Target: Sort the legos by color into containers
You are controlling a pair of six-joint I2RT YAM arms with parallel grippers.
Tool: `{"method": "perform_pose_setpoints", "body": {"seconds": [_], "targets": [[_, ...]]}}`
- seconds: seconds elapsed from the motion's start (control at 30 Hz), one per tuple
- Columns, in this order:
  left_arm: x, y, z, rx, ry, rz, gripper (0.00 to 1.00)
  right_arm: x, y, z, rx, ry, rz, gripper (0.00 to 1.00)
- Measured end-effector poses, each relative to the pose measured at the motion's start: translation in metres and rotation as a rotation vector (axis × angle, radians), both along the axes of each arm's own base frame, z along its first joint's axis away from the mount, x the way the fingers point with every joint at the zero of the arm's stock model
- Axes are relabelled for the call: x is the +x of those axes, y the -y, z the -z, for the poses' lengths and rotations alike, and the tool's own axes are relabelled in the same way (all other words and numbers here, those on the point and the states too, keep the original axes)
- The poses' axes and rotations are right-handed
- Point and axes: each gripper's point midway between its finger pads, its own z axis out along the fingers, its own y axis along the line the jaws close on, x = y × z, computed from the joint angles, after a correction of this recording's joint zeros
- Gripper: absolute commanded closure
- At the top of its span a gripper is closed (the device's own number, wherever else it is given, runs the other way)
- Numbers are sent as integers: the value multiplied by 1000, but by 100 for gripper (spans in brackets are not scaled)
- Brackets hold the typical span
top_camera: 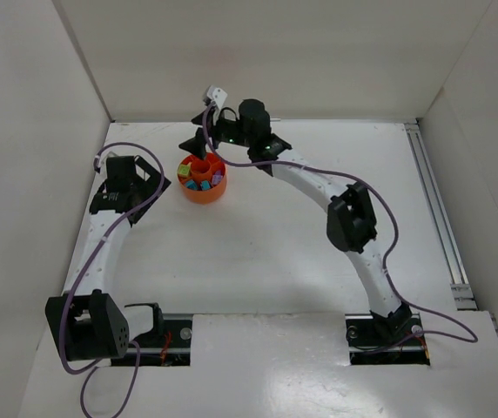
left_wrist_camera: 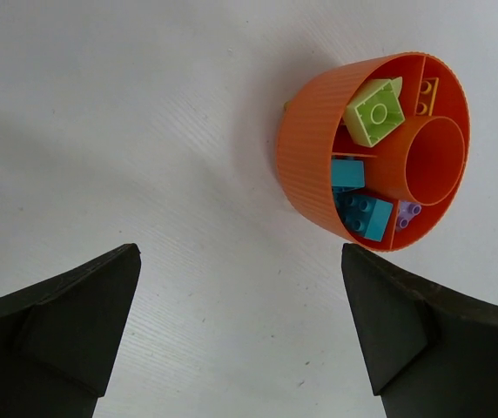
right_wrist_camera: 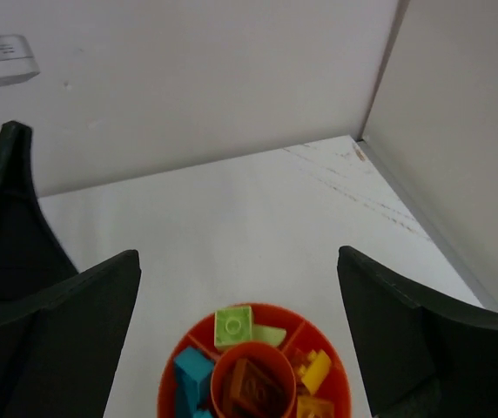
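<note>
Top external view: orange-red dish [top_camera: 202, 193] stands upright, mouth up, round so no long axis. It sits on the white table [top_camera: 258, 252], near the back wall [top_camera: 266, 61] and well apart from both side walls; table surface runs from the dish down to the arm bases. Right arm [top_camera: 319, 187] arcs from its base up and across, wrist ending just behind the dish. Left arm [top_camera: 101, 244] reaches straight up from its base, wrist to the left of the dish and apart from it.

Left wrist view: left gripper [left_wrist_camera: 240, 261] has jaws spread wide, nothing between them, dish ahead of it and off to the right. Inside the dish a lime green brick [left_wrist_camera: 375, 113] lies hollow underside up, tilted; an orange brick [left_wrist_camera: 427, 96] sits in the next compartment. Two cyan bricks [left_wrist_camera: 362, 216] lie below the lime one, and a purple brick [left_wrist_camera: 408, 213] sits past a divider.

Right wrist view: right gripper [right_wrist_camera: 238, 257] is above the dish, looking level out past it, jaws wide, holding nothing. A brown brick [right_wrist_camera: 253, 387] lies in the central hub [right_wrist_camera: 223, 370], with a yellow brick [right_wrist_camera: 316, 370] right of the hub.
</note>
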Motion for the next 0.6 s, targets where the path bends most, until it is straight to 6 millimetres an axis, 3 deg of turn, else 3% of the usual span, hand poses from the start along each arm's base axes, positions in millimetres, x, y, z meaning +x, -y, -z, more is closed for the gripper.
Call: {"method": "perform_pose_setpoints", "body": {"seconds": [0.1, 0.2, 0.27, 0.37, 0.47, 0.6], "targets": [[-1, -1, -4, 5, 13, -5, 0, -9, 39, -27, -10, 8, 50, 0], [-2, -4, -12, 14, 34, -15, 0, -9, 102, -39, -49, -24, 191, 0], [-2, -6, -19, 22, 48, -23, 0, -6, 155, -39, -83, -55, 319, 0], [-2, -9, -32, 37, 74, -39, 0, -9, 241, -18, -156, -133, 529, 0], [-2, -12, -43, 49, 104, -52, 0, -33, 319, 20, -258, -234, 731, 0], [-6, -15, -52, 59, 131, -63, 0, -87, 378, 60, -389, -325, 891, 0]]}}
